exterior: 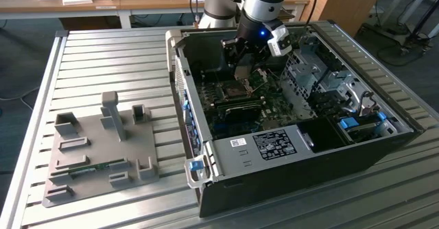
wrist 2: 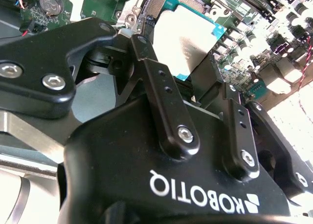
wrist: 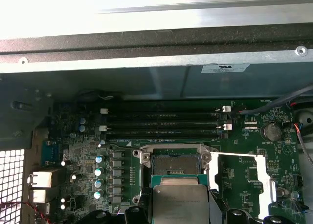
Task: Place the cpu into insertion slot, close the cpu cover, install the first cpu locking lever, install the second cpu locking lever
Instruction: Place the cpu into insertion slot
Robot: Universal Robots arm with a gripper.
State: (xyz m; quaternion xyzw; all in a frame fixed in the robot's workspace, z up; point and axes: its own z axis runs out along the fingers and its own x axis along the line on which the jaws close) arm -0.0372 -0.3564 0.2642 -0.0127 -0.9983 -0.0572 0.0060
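Clamped on the cpu [wrist 2: 188, 35] by two opposite edges, the gripper [exterior: 241, 64] hangs inside the open computer case [exterior: 309, 172]. Its black fingers [wrist 2: 164, 92] press against the chip's sides in both wrist views.

Toward the exterior view's left, a grey fixture plate [exterior: 103, 152] with upright posts lies on the slatted metal table [exterior: 103, 59], well apart from the arm. Next comes the case, lying on its side with the motherboard [exterior: 233, 110] facing up.

The chip shows a pale silvery top and a green edge. It is held above the board, just beside the insertion slot [wrist: 175, 163]. That slot is bare, with its contact field exposed.

In the first wrist view the cpu cover [wrist: 265, 185], a bright silvery frame, is swung clear of the slot and sits to one side of it. Four dark memory slots [wrist: 161, 123] run across the board beyond the slot.

Farther toward the exterior view's right sit the metal drive bays [exterior: 322, 74], and at the case's near edge a white-labelled grey box.
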